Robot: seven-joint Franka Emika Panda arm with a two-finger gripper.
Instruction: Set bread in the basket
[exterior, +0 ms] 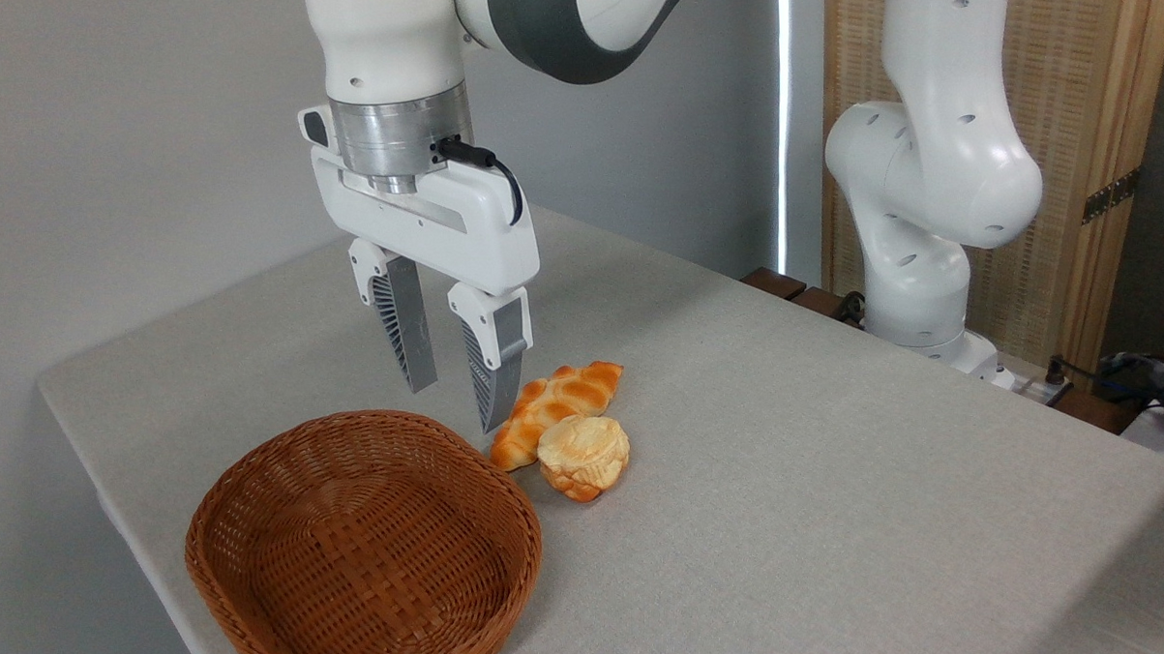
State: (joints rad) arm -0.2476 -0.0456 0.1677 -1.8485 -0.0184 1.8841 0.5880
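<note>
The bread [584, 455] lies on the grey surface [839, 473], below and to the right of the tool [457, 405], clear of both fingers and untouched by them; it sits just right of the basket [362, 552], close to the rim but outside it, and presses against the lower side of a longer orange braided loaf [556, 409] that slants away behind it; the bun is small, round and knobbly, with a pale cream top scored in soft ridges and golden-orange sides that deepen toward its base; the basket is an oval of reddish-brown wicker, shallow with sloped sides, and nothing lies inside it; the tool hangs in the air above the basket's far rim with its two ribbed grey fingers spread apart and nothing between them, the right fingertip pointing down near the left end of the braided loaf, though whether it touches the loaf cannot be told; the fingers point downward with a slight tilt, under a white hand and a metal wrist ring with a black cable looping off its side; the white arm [925, 160] rises out of the top of the view and comes down again at the right, where its base stands beyond the surface's far edge, in front of a slatted wooden panel [1086, 77].
</note>
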